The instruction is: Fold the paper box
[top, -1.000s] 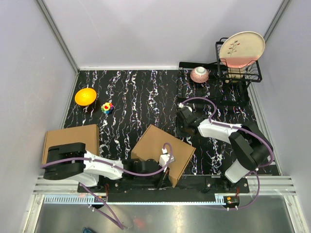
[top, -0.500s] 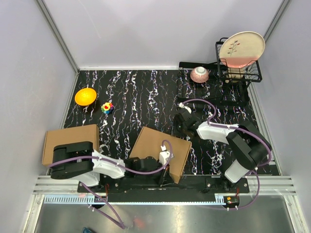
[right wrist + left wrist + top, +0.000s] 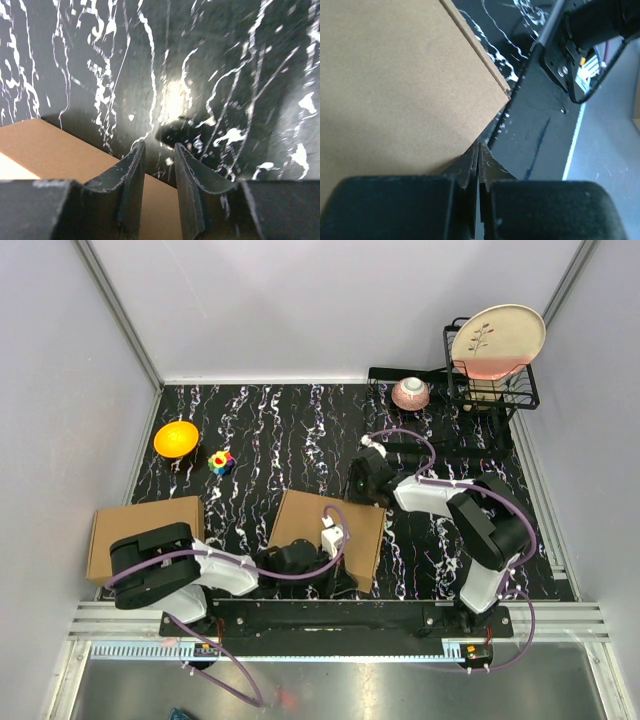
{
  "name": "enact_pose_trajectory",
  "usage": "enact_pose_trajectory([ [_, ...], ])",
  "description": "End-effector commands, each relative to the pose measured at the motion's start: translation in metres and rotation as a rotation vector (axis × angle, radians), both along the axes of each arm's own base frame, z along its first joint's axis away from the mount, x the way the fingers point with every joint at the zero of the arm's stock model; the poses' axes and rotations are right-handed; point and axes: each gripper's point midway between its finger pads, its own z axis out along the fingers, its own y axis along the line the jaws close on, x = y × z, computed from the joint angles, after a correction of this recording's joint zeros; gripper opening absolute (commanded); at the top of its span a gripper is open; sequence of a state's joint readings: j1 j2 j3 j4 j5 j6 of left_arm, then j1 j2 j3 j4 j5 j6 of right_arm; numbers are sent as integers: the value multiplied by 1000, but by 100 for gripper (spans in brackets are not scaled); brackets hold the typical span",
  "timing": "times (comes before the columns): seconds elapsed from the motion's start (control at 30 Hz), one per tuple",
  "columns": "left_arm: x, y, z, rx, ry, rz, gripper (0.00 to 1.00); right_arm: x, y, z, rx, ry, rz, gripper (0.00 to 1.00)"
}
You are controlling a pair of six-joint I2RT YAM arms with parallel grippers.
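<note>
Brown cardboard shows twice on the black marbled bench (image 3: pixel 280 440): the paper box (image 3: pixel 305 515) lies flat at the front middle, and a second carton (image 3: pixel 145 525) sits apart at the left. The left gripper (image 3: pixel 478 147) is pressed fully closed at the box's near edge. The right gripper (image 3: pixel 159 147) stands narrowly parted, gripping nothing, at the box's far right corner. Farther back are two bowls, an orange bowl (image 3: pixel 175 438) and a pink bowl (image 3: pixel 411 393), one plate (image 3: pixel 498 340) and one small toy (image 3: pixel 221 461).
</note>
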State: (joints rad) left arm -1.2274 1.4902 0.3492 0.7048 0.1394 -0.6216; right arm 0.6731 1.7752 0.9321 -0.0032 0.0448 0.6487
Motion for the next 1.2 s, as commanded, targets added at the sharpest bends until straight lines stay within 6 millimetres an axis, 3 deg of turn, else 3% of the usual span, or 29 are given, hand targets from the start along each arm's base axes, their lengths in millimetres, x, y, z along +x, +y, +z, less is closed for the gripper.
enact_pose_trajectory([
  [0.0, 117, 45, -6, 99, -200, 437, 0, -66, -33, -44, -116, 292, 81, 36],
  [0.13, 142, 73, -1, 117, -220, 516, 1, -45, -54, -40, -124, 274, 42, 36],
  [0.23, 152, 80, 9, 131, -246, 532, 4, -41, -54, -39, -131, 271, 56, 36],
  [0.4, 150, 86, 16, 136, -222, 563, 11, -35, -53, -36, -129, 252, 56, 37],
  [0.53, 149, 96, 35, 123, -221, 603, 14, -28, -55, -28, -146, 225, 51, 39],
  [0.57, 143, 101, 29, 152, -183, 604, 14, -26, -56, -26, -149, 217, 50, 40],
  [0.6, 138, 101, 40, 119, -178, 602, 14, -25, -57, -25, -155, 212, 47, 40],
  [0.77, 93, 88, 49, -22, -99, 516, 12, -24, -60, -27, -163, 214, 47, 40],
  [0.83, 73, 80, 42, -38, -84, 449, 9, -26, -58, -30, -155, 220, 52, 40],
  [1.0, 59, 68, 22, 15, -37, 404, 3, -30, -59, -39, -155, 241, 50, 39],
  [1.17, 54, 76, 27, -43, -19, 449, 3, -33, -63, -45, -168, 249, 46, 39],
])
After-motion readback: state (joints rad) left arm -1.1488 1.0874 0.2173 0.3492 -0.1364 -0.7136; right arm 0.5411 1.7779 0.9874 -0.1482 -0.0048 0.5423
